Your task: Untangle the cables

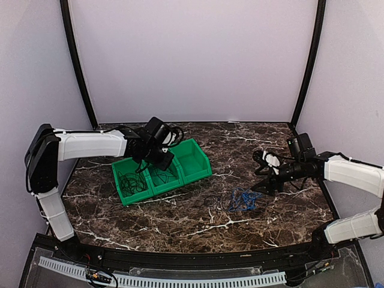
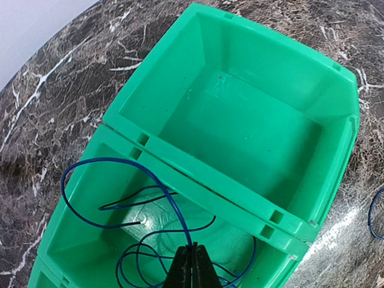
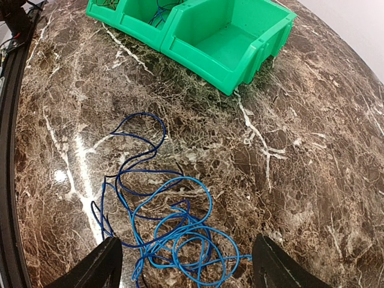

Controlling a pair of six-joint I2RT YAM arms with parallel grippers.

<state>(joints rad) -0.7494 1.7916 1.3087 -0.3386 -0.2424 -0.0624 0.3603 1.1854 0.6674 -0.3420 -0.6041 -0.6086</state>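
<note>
The green bin (image 1: pixel 193 174) has three compartments. Black cables (image 1: pixel 131 182) lie in its left one. My left gripper (image 1: pixel 157 157) hangs over the middle one, shut on a dark blue cable (image 2: pixel 120 198) that loops down into that compartment; the fingertips (image 2: pixel 192 249) pinch it. The right compartment (image 2: pixel 252 120) is empty. A tangle of bright blue and dark blue cables (image 1: pixel 240 200) lies on the table. My right gripper (image 1: pixel 259 175) is open and empty, just right of it. In the right wrist view the tangle (image 3: pixel 174 222) lies between the spread fingers (image 3: pixel 99 264).
The dark marble table (image 1: pixel 180 222) carries the bin at back left. The bin also shows at the top of the right wrist view (image 3: pixel 228 36). A black frame edge (image 3: pixel 9 180) runs along that view's left side. Purple walls close the back and sides.
</note>
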